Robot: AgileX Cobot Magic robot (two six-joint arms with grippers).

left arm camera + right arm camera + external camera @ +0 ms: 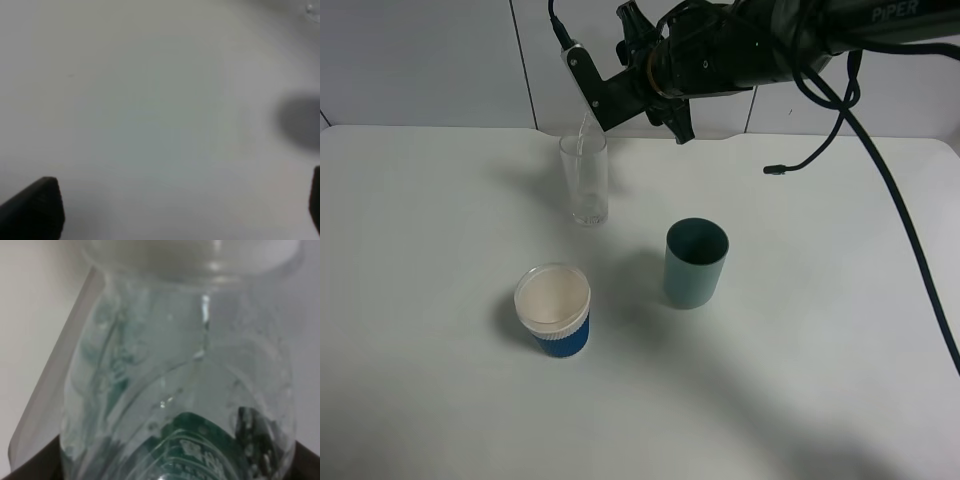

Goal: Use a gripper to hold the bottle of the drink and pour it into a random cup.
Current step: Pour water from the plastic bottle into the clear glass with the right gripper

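Right fingers (620, 100): clamping the bottle (180, 390), tilted mouth-down over the glass (584, 185) at the table's (440, 380) far side.
Left fingers (35, 210): hanging wide apart, empty.
Pour: should be centring the mouth on the rim, tilting slowly, stream thin.
Writing: "PIPER" (900, 12) showing on my arm (770, 45); green label (200, 445) text blurring, unreadable.

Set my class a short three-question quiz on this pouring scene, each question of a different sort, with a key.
1. The right gripper tips the bottle over which vessel? A teal cup B clear glass C blue cup
2. True or false: the blue cup lies on its side.
3. Fill in: in the high view, the ___ cup stands farthest right.
Key: 1 B. 2 False, it stands upright. 3 teal.
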